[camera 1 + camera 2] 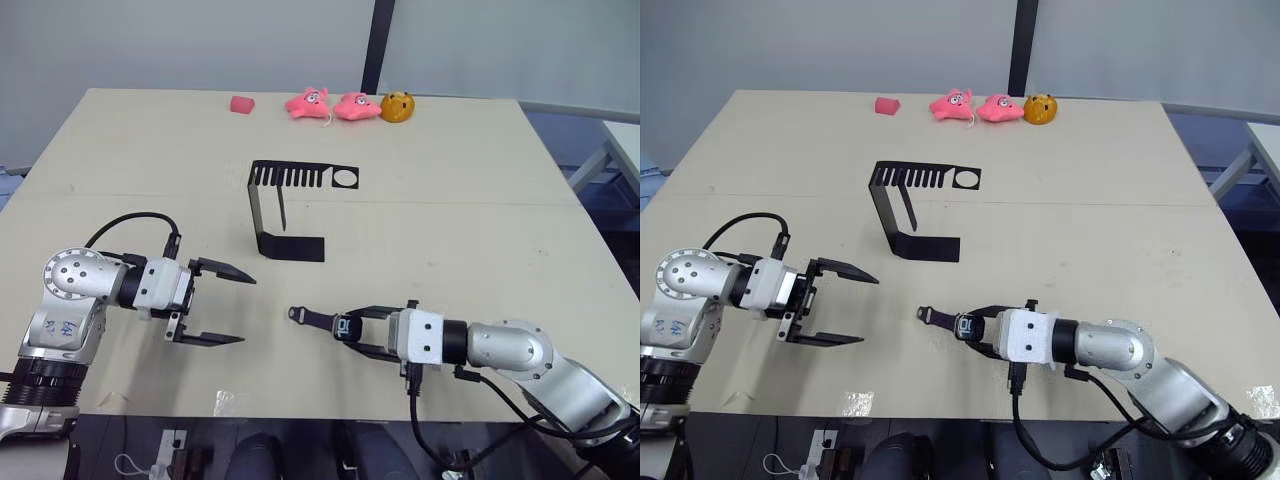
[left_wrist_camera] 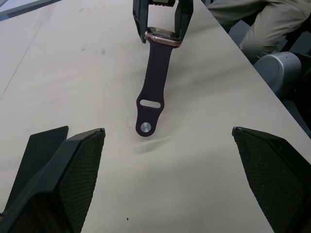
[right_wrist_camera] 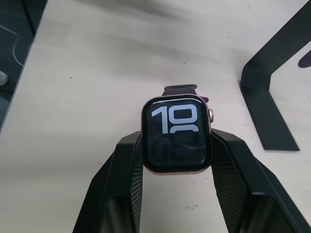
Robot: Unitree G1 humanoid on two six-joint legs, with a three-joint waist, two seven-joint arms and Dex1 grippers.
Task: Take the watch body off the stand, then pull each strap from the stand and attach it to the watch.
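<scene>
The right gripper (image 1: 352,335) clamps the rounded-square, metal-rimmed watch body (image 3: 176,135) near the bench's front edge, its black glass showing white digits. One smooth dark purple rubbery strap (image 2: 153,85) sticks out from it above the matte beige benchtop (image 1: 480,200). The left gripper (image 1: 228,307) is spread wide, empty. The thin black sheet-metal stand (image 1: 287,203) sits mid-bench.

Left arm reaches in from the left, its gripper (image 1: 215,305) held level with fingers spread wide and empty; right arm comes in low from the right, its gripper (image 3: 176,160) clamped on the watch body (image 3: 177,136), fingers pointing left.
</scene>
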